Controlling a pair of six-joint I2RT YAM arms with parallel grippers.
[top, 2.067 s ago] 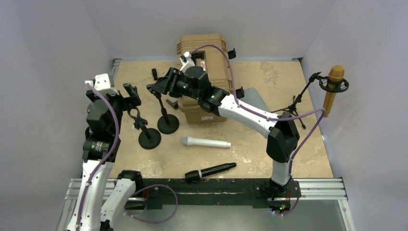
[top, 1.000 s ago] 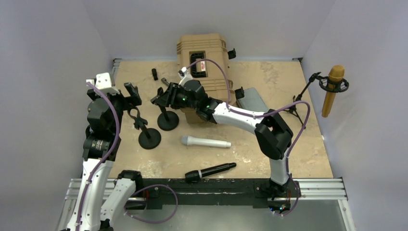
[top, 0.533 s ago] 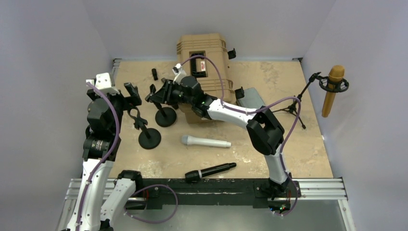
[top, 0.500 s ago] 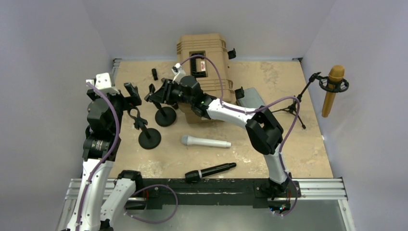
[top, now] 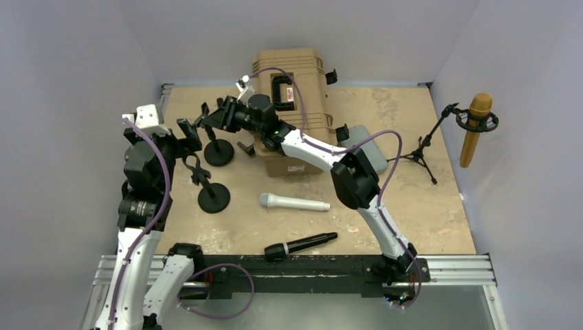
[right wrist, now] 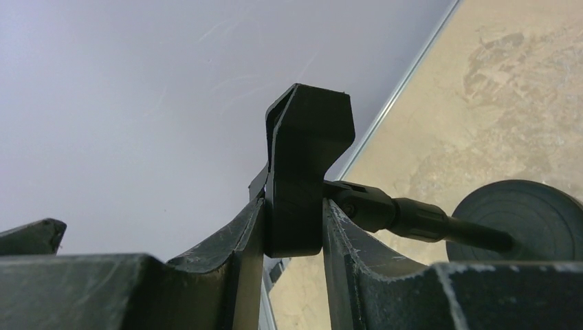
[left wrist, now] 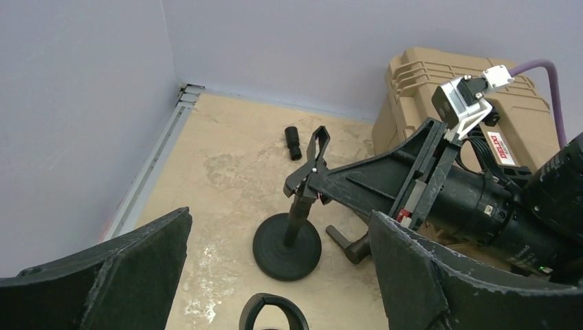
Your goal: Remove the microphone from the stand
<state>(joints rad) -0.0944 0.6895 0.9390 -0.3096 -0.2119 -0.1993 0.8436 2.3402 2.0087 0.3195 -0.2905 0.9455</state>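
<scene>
A gold microphone (top: 474, 128) sits upright in a shock-mount ring on a black tripod stand (top: 424, 147) at the far right. My right gripper (top: 207, 115) is far from it, shut on the clip (right wrist: 303, 172) of a small black round-base stand (top: 218, 151) at the back left. This stand also shows in the left wrist view (left wrist: 289, 244). My left gripper (top: 186, 135) is open and empty, above the clip (left wrist: 271, 313) of a second round-base stand (top: 214, 197). A white microphone (top: 294, 203) and a black microphone (top: 300, 245) lie on the table.
A tan hard case (top: 292, 103) stands at the back centre, with a grey pad (top: 362, 144) beside it. Small black parts (top: 221, 105) lie near the back left. Walls close in on the left, back and right.
My right arm has stretched further left and back, dragging the held round-base stand with it toward the back left. The left arm has not moved.
</scene>
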